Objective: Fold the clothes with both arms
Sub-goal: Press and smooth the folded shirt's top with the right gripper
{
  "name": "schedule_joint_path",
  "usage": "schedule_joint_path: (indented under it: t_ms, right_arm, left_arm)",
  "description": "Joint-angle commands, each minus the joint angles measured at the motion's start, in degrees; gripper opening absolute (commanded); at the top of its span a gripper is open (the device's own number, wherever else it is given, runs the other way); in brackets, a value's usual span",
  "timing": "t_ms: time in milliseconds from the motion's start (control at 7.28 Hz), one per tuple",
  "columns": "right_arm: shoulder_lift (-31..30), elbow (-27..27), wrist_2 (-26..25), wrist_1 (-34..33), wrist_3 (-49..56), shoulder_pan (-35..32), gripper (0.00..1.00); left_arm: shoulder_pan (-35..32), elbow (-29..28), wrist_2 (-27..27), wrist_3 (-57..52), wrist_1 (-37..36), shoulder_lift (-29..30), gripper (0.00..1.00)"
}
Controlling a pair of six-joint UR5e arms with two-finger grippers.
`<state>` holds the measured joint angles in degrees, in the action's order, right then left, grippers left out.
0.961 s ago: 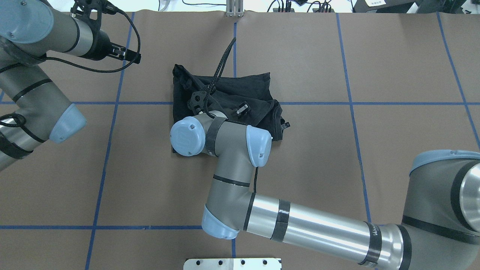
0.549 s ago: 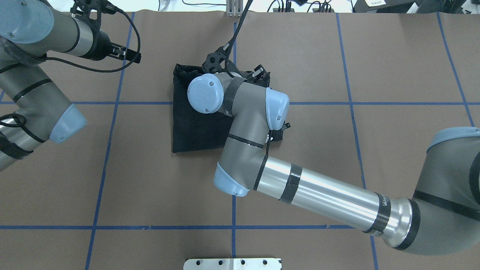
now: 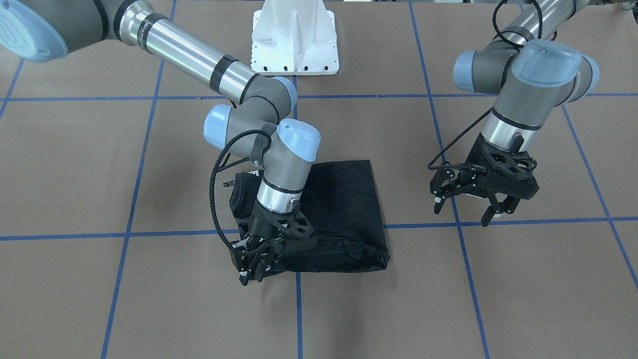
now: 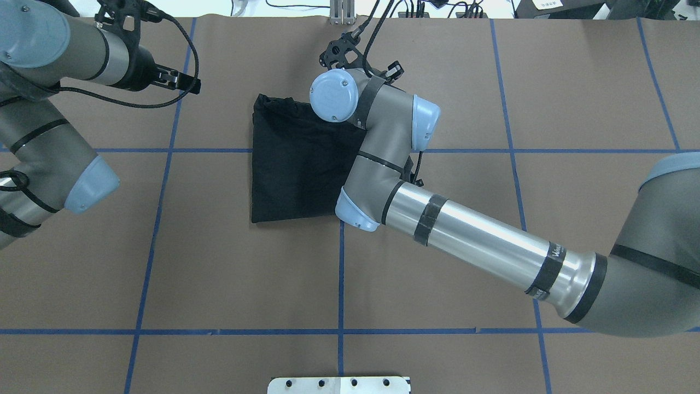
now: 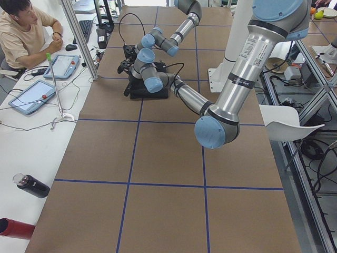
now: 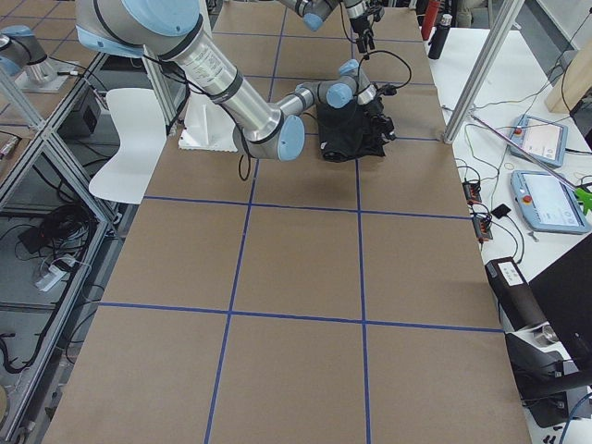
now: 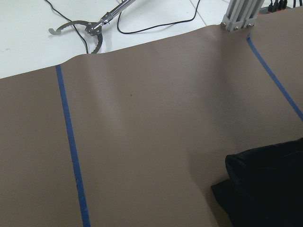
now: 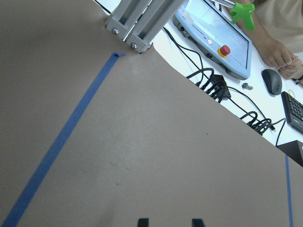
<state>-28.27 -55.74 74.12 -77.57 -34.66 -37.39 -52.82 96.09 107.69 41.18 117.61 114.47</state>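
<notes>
Black T-shirt point(image 4: 290, 164) lay folded into a soft, roughly square pad, matte and limp, on the brown paper-covered table point(image 4: 492, 219), about mid-length and nearer the operators' edge.

Right claw point(image 3: 253, 273) stood low at the pad's outer hem, fingers parted and holding nothing, seemingly placed to work that hem.

Left claw point(image 3: 464, 210), spread and empty, hung well apart toward the table's left end, probably keeping clear.

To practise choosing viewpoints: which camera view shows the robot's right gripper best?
The exterior front-facing view: the right gripper shows whole, at the black T-shirt's edge. Overhead, its own wrist hides most of it. The right wrist camera catches only two fingertips, apart. Both side views show it tiny.
</notes>
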Motion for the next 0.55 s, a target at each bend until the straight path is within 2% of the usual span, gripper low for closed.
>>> schedule_joint_path:
  t_ms: [0, 137, 275, 412]
  right_arm:
    - [0.8, -6.6, 8.7, -7.8, 0.2, -1.4, 0.80]
    - [0.0, -11.2, 10.9, -13.5, -1.2, -1.2, 0.90]
    - [-1.9, -12.8, 10.9, -13.8, -3.2, 0.2, 0.90]
    - [-2.8, -13.0, 10.9, -14.1, -3.4, 1.4, 0.85]
  left_arm:
    - [0.0, 0.4, 0.1, 0.0, -0.1, -0.3, 1.00]
    - [0.0, 0.5, 0.1, 0.0, -0.1, -0.3, 1.00]
    - [0.1, 0.4, 0.2, 0.0, -0.1, -0.3, 1.00]
    - [0.1, 0.4, 0.2, 0.0, -0.1, -0.3, 1.00]
